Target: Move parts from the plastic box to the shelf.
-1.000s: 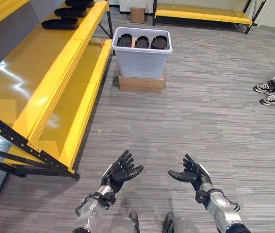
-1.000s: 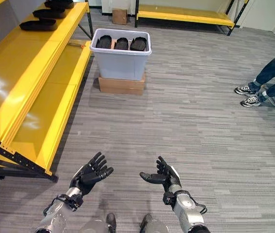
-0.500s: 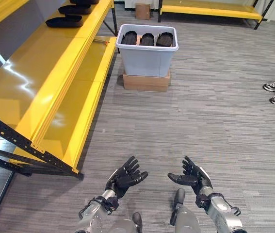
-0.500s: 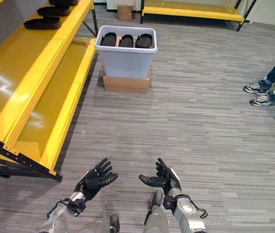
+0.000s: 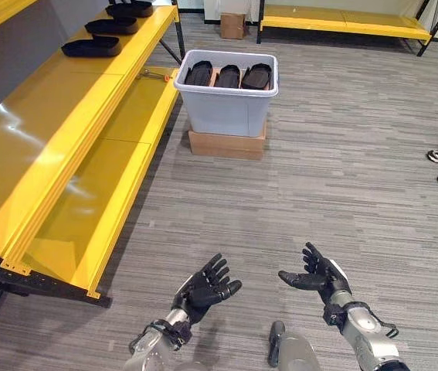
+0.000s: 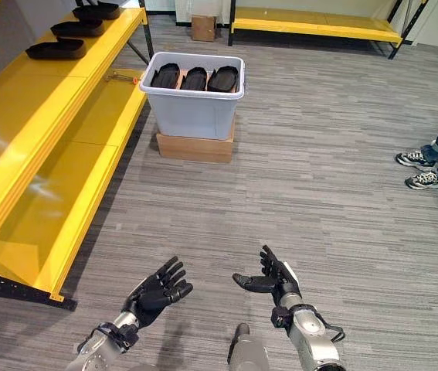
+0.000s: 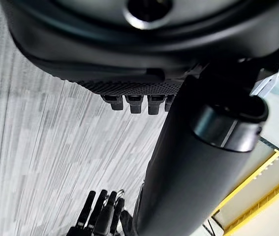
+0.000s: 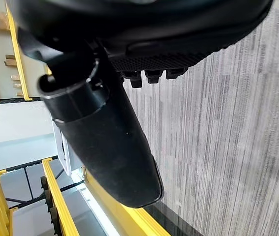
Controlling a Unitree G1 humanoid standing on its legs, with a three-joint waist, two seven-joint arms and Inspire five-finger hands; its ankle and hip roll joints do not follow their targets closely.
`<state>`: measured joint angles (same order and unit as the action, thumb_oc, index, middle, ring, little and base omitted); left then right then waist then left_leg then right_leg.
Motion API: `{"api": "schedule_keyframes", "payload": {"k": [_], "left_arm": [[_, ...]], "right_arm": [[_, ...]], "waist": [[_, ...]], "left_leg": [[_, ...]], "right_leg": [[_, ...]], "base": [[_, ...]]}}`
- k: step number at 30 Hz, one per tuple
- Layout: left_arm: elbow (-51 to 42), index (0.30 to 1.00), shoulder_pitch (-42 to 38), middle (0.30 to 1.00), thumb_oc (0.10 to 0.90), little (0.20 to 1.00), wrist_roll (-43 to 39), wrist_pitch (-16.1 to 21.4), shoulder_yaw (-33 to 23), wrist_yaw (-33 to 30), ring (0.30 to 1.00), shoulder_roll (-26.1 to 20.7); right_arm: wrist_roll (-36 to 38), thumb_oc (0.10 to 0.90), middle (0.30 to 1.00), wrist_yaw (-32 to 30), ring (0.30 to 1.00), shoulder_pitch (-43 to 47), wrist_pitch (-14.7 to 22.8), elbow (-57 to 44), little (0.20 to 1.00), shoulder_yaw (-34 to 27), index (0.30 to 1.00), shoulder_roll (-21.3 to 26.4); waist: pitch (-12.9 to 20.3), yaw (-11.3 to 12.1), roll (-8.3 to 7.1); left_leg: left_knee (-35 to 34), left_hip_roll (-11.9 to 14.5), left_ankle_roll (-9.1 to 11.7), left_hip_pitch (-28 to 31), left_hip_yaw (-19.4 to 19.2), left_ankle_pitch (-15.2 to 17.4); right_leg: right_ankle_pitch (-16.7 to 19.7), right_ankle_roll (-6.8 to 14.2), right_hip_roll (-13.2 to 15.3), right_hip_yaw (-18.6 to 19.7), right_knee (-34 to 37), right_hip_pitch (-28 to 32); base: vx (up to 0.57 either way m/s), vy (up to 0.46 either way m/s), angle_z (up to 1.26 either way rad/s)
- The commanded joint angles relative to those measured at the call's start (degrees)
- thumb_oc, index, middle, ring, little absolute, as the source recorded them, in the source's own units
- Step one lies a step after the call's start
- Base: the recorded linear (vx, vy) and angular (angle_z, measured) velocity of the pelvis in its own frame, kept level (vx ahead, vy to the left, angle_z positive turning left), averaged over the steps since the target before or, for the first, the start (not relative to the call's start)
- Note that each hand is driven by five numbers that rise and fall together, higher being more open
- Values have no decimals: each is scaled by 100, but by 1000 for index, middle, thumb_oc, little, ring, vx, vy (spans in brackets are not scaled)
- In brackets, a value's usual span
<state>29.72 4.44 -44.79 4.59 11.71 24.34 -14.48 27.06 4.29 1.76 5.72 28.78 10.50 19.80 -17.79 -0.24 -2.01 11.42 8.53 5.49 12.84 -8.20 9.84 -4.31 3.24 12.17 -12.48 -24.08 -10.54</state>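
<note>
We're well short of the box (image 5: 228, 104): it sits straight ahead and a bit left of centre, on a cardboard base (image 5: 226, 144), with open floor between it and both hands. Three black parts (image 5: 227, 76) stand side by side in it, long axes running away from us, so we'd judge a reach from the near rim takes one end-on.

Left hand (image 5: 203, 287) is slightly nearer the box's line; right hand (image 5: 317, 275) sits further off to the right. Not much in it (both far out of reach).

Both hands are spread wide, palms facing each other, fingers relaxed, holding and touching nothing.

Shelf (image 5: 72, 154) runs along our left, its near end beside us, its far end by the box. Three parts (image 5: 91, 47) already lie on its upper level at the far end.

Next call, we think: walk forward first, then reach.
</note>
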Motion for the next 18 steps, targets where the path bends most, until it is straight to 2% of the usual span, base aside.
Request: {"api": "schedule_keyframes", "payload": {"k": [1, 2, 3, 4, 5, 6, 7, 8, 9, 11, 12, 13, 14, 15, 16, 17, 18], "left_arm": [[-516, 1000, 153, 1000, 900, 1000, -376, 338, -57, 208, 1000, -90], [-481, 1000, 145, 1000, 900, 1000, -417, 355, -118, 179, 1000, -21], [-477, 1000, 144, 1000, 900, 1000, -386, 379, -126, 144, 1000, -8], [-438, 1000, 129, 1000, 900, 1000, -192, 523, -141, 83, 1000, 12], [-386, 1000, 99, 1000, 900, 1000, -66, 862, -146, 118, 1000, 39], [-384, 1000, 95, 1000, 900, 1000, -149, 900, -148, 154, 1000, 54], [-483, 1000, 71, 1000, 900, 1000, -341, 853, -212, 244, 1000, 93], [-498, 1000, 68, 1000, 900, 1000, -341, 861, -222, 246, 1000, 95], [-540, 1000, -23, 1000, 900, 1000, -279, 823, -293, 214, 1000, 111], [-507, 1000, -97, 1000, 900, 1000, -269, 863, -302, 182, 1000, 117], [-508, 1000, -162, 1000, 900, 1000, -333, 888, -281, 123, 1000, 99], [-517, 1000, -172, 1000, 900, 1000, -344, 888, -281, 107, 1000, 93], [-548, 1000, -195, 1000, 900, 1000, -371, 897, -278, 53, 1000, 71], [-560, 1000, -271, 1000, 900, 1000, -417, 933, -211, -53, 1000, 33], [-560, 1000, -276, 1000, 900, 1000, -423, 941, -204, -62, 1000, 29], [-528, 1000, -311, 1000, 900, 1000, -450, 1006, -133, -109, 1000, 27], [-522, 1000, -313, 1000, 900, 1000, -442, 1033, -113, -129, 1000, 27]], "right_arm": [[-68, 900, 1000, 290, 1000, 169, 520, -477, 1000, 52, 1000, -93], [-64, 900, 1000, 289, 1000, 185, 476, -506, 1000, 62, 1000, -32], [-60, 900, 1000, 285, 1000, 187, 462, -509, 1000, 62, 1000, -22], [-26, 900, 1000, 249, 1000, 201, 440, -481, 1000, 59, 1000, 7], [170, 900, 1000, 238, 1000, 222, 397, -429, 1000, 43, 1000, 74], [237, 900, 1000, 239, 1000, 232, 383, -410, 1000, 33, 1000, 92], [230, 900, 1000, 255, 1000, 214, 400, -405, 1000, -9, 1000, 121], [223, 900, 1000, 270, 1000, 211, 405, -408, 1000, -14, 1000, 123], [205, 900, 1000, 287, 1000, 169, 461, -427, 1000, 2, 1000, 139], [206, 900, 1000, 287, 1000, 148, 465, -442, 1000, 9, 1000, 137], [215, 900, 1000, 285, 1000, 148, 465, -452, 1000, 21, 1000, 134], [210, 900, 1000, 280, 1000, 144, 463, -459, 1000, 21, 1000, 130], [181, 900, 1000, 237, 1000, 134, 440, -501, 1000, 25, 1000, 109], [140, 900, 1000, 122, 1000, 122, 414, -538, 1000, 41, 1000, 79], [138, 900, 1000, 115, 1000, 119, 416, -539, 1000, 41, 1000, 77], [169, 900, 1000, 89, 1000, 78, 439, -545, 1000, 49, 1000, 65], [177, 900, 1000, 84, 1000, 62, 450, -550, 1000, 57, 1000, 64]], "waist": [[742, 8, -202], [838, 0, -149], [855, -2, -138], [891, -7, -116], [929, -3, -70], [944, -1, -56], [981, 3, -28], [988, -1, -21], [970, 0, 54], [939, 2, 62], [884, 2, 85], [866, 0, 88], [817, -21, 92], [750, -62, 49], [740, -61, 44], [648, -21, 72], [620, 2, 84]], "left_leg": [[1085, -299, -462, -292, -342, 709], [1436, -284, -356, -367, -484, 457], [1482, -280, -339, -383, -501, 424], [1865, -218, -265, -529, -590, 221], [2337, -95, -153, -679, -744, 7], [2426, -59, -120, -708, -782, -65], [3120, 110, 8, -993, -818, -475], [3198, 134, 18, -1041, -809, -507], [3679, 316, 81, -1275, -746, -468], [3644, 238, 7, -1429, -675, -375], [3158, 139, -87, -1471, -729, -233], [3027, 127, -107, -1464, -757, -207], [2546, 115, -154, -1377, -850, -160], [1526, 34, -237, -1296, -1082, -317], [1441, 21, -238, -1276, -1098, -337], [699, 53, -166, -1421, -1168, -591], [494, 74, -136, -1479, -1164, -703]], "right_leg": [[820, 413, 129, -12, 1532, 216], [748, 290, 60, -127, 1602, 287], [736, 272, 47, -146, 1614, 296], [665, 176, 4, -234, 1667, 370], [542, 36, -57, -365, 1722, 495], [511, -5, -80, -396, 1745, 527], [368, -187, -165, -512, 1833, 664], [353, -207, -178, -527, 1839, 673], [137, -313, -345, -558, 1785, 798], [98, -326, -389, -523, 1761, 821], [74, -304, -448, -483, 1718, 837], [69, -298, -460, -474, 1705, 841], [67, -279, -492, -461, 1668, 843], [119, -264, -503, -469, 1660, 876], [115, -257, -501, -465, 1657, 891], [-5, -227, -610, -433, 1671, 1171], [-48, -225, -648, -421, 1678, 1256]], "base": [[298, -204, -10], [208, -137, -13], [212, -160, -6], [167, -136, 5], [165, -131, 16], [193, -137, 19], [126, -89, 13], [211, -115, 13], [143, -51, 17], [150, -8, 20], [137, 30, 11], [159, 52, 6], [152, 80, 9], [140, 80, 7], [199, 101, 33], [177, 61, 53], [286, 84, 73]]}}
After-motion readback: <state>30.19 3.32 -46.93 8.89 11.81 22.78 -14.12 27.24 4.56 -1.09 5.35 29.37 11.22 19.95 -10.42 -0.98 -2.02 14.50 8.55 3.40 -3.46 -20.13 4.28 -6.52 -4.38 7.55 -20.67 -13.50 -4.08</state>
